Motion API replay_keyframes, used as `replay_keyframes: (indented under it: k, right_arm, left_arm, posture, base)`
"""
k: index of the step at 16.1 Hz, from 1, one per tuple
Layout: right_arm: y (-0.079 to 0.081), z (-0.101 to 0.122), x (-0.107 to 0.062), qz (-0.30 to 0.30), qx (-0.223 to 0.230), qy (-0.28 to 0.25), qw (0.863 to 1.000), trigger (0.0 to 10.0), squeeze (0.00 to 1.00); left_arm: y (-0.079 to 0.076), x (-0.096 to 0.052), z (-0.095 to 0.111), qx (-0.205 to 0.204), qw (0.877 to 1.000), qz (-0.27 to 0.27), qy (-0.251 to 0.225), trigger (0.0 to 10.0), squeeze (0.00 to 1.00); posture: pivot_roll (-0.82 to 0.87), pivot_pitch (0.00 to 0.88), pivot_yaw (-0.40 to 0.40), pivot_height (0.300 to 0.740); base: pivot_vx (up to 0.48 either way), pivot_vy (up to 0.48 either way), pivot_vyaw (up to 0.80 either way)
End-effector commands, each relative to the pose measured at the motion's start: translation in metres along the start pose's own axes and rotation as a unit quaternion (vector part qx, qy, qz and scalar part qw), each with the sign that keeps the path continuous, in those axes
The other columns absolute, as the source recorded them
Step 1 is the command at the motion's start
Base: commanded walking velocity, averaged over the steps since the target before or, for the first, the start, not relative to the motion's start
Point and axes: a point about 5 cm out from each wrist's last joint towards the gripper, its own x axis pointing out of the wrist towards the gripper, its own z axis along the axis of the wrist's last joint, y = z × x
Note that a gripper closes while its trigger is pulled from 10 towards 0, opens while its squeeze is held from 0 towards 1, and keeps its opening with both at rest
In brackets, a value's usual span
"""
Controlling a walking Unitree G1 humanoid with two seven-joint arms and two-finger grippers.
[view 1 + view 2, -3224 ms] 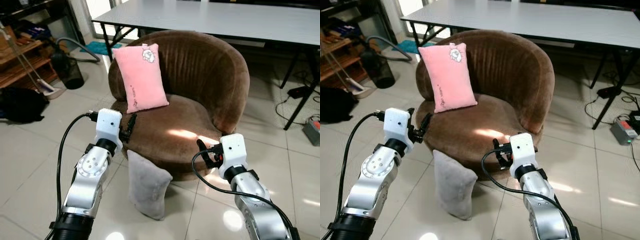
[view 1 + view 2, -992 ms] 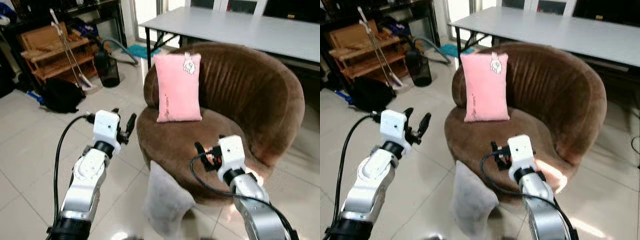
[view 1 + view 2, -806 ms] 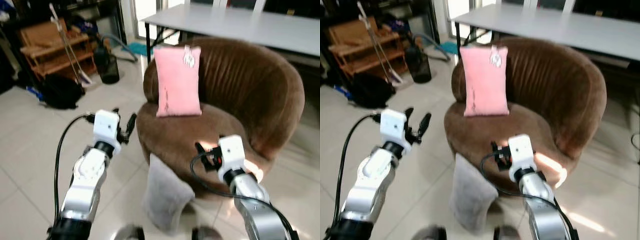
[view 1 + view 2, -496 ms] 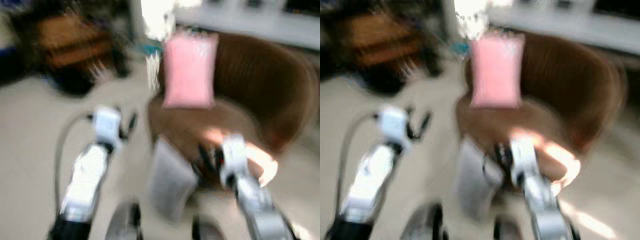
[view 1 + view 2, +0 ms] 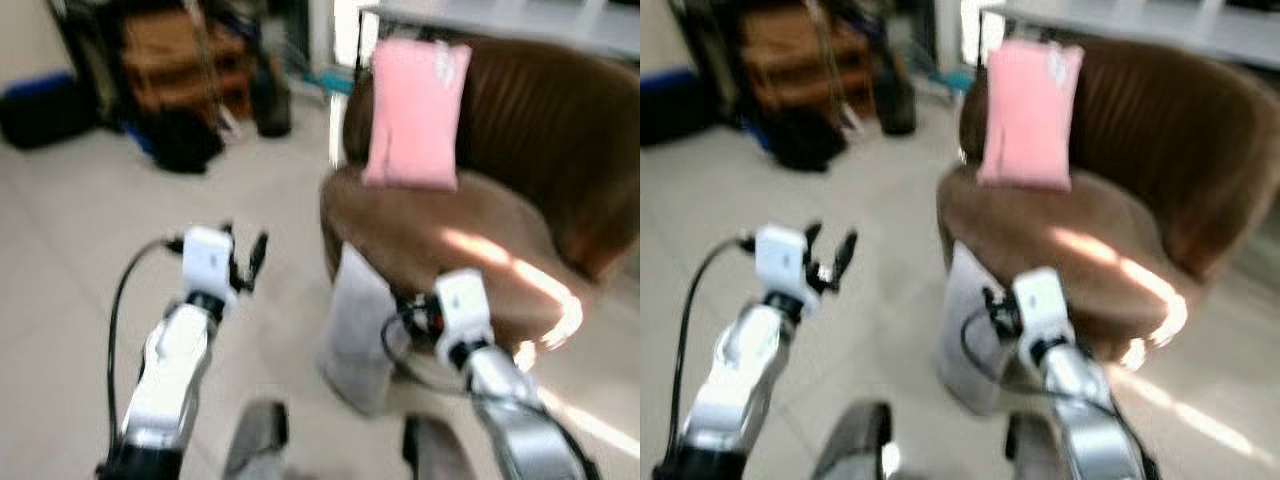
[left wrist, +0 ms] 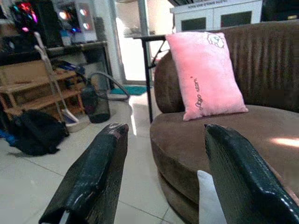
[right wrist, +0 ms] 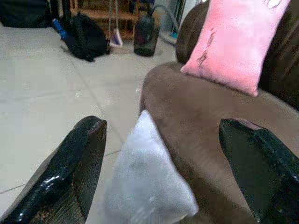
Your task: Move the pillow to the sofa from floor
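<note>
Both pairs of jaws were spread wide and held nothing. The right gripper hung just above the grey pillow, which stood on the tiled floor leaning against the front of the brown round sofa. The left gripper was raised over bare floor, apart from the pillow. A pink cushion stood propped against the sofa's backrest
</note>
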Motion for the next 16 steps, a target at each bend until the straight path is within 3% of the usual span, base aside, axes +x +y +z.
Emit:
replay_keyframes:
  k: [1,14,16]
  right_arm:
    - [-0.0063,0.0039,0.0003,-0.009,-0.011,-0.008,1.0,10.0,0.0]
    - [-0.0085,0.0029,0.0014,-0.02,-0.016,-0.003,1.0,10.0,0.0]
    - [-0.0102,0.0022,0.0011,-0.031,0.002,-0.002,1.0,10.0,0.0]
  left_arm:
    - [-0.0014,0.0043,0.0058,-0.001,1.0,-0.004,-0.01,10.0,0.0]
    - [-0.0028,0.0041,0.0043,0.0,1.0,-0.011,-0.005,10.0,0.0]
    - [-0.0033,0.0042,0.004,0.001,1.0,-0.013,-0.004,10.0,0.0]
  posture:
    - [-0.08,0.0,0.045,0.615]
    - [-0.08,0.0,0.041,0.615]
    - [-0.08,0.0,0.043,0.615]
  base:
    - [0.364,0.0,0.0]
    - [0.366,0.0,0.0]
    - [0.368,0.0,0.0]
